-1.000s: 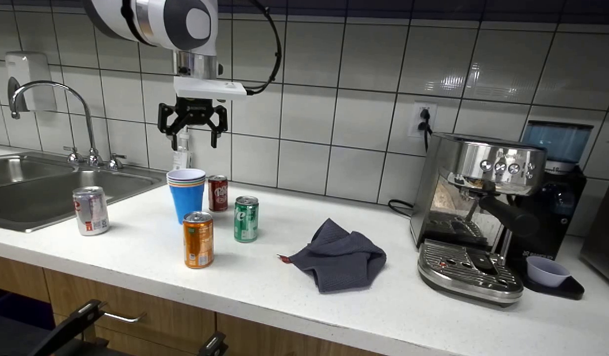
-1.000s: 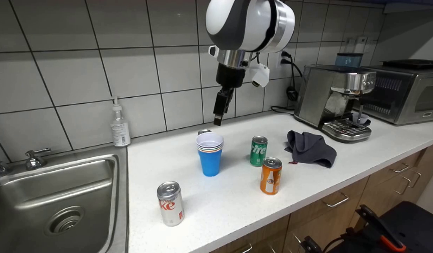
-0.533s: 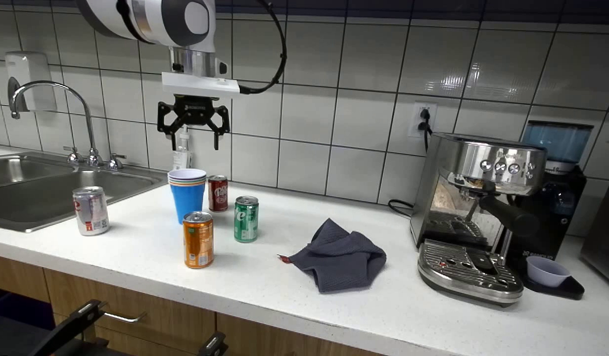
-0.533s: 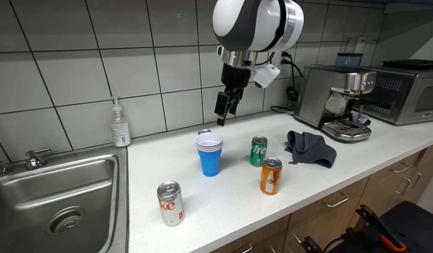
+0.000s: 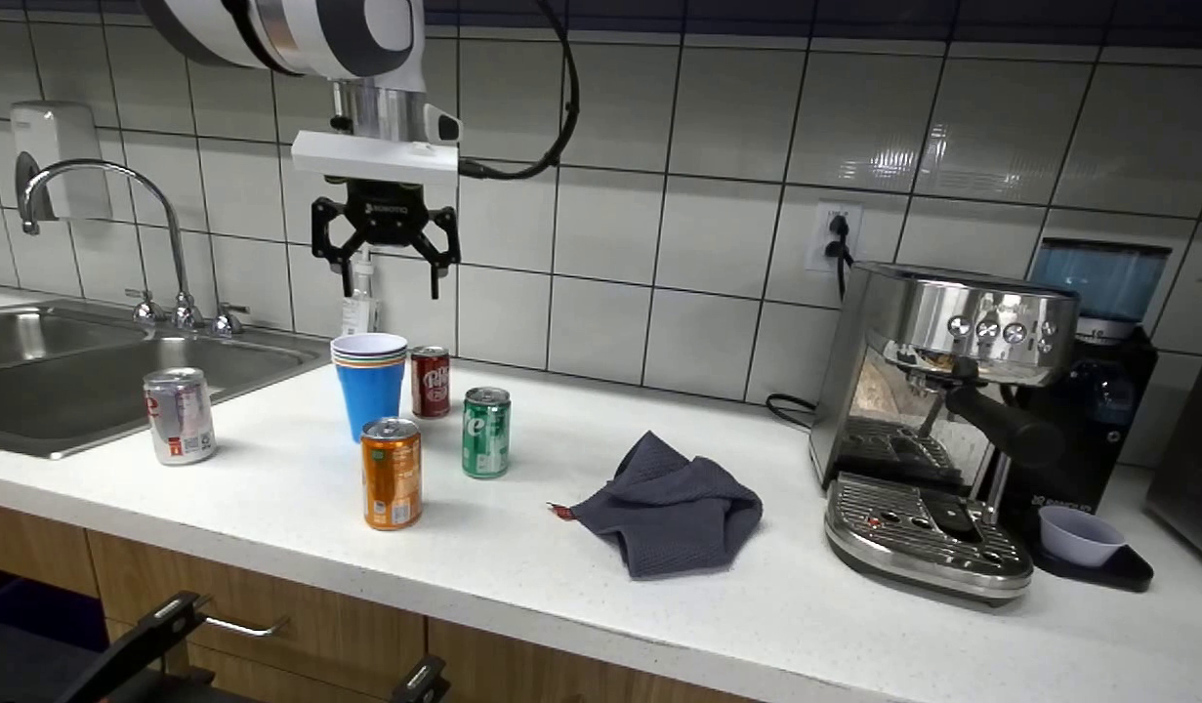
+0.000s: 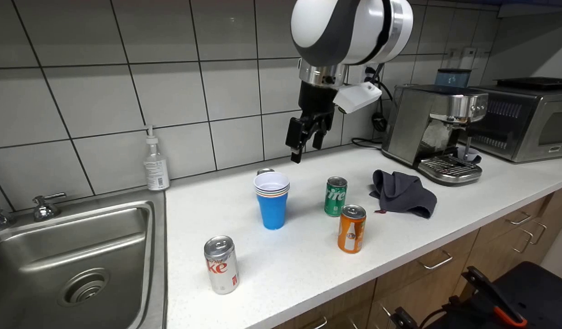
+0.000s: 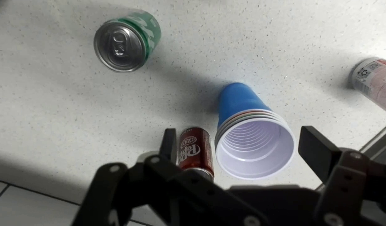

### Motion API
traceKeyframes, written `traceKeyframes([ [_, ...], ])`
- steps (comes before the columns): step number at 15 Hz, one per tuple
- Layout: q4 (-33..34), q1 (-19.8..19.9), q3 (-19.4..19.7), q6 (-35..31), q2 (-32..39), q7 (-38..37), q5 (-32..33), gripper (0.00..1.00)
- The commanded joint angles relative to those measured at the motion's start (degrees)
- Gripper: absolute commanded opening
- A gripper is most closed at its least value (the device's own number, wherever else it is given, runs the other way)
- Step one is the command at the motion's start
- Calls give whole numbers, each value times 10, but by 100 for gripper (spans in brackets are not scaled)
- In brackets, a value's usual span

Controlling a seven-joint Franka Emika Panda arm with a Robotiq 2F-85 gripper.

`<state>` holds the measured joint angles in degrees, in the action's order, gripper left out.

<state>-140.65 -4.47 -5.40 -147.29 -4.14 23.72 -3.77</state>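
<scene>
As the gripper (image 5: 391,295) turned and shifted over the last second, its jaws stayed spread wide, with nothing held between them. Both exterior views showed the white wrist housing (image 6: 357,97) swung to a new angle; in an exterior view the two fingers (image 6: 297,137), largely overlapping at the start of the second, had come apart to the eye. Below them a stack of plastic cups (image 6: 274,212), blue outside and pale lilac within, stood upright toward the sink (image 6: 158,256), between the front and back edges of the countertop (image 6: 203,210). In the wrist view its mouth appeared between the fingers, although the exterior views showed the fingertips clear above the rim. A Dr Pepper can (image 7: 196,150) stood just beside the cups, toward the back edge, and a green Sprite can (image 6: 335,196) stood farther from the sink. An orange can (image 5: 393,475) stood nearer the front edge, a silver Coke can (image 6: 222,269) near the sink. A dark grey waffle-weave towel (image 5: 674,508) lay crumpled farther along the surface. No can had shifted and the cups stayed in place, so the change was best read as a reorientation of the gripper alone, with no grip formed.
</scene>
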Motion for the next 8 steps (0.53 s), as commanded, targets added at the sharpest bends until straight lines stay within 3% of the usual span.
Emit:
traceKeyframes([
  [1, -25, -1, 10, 32, -46, -40, 12, 100],
  [5, -36, -4, 16, 56, -65, -50, 9, 100],
  [8, -23, -8, 19, 36, -37, -30, 2, 100],
])
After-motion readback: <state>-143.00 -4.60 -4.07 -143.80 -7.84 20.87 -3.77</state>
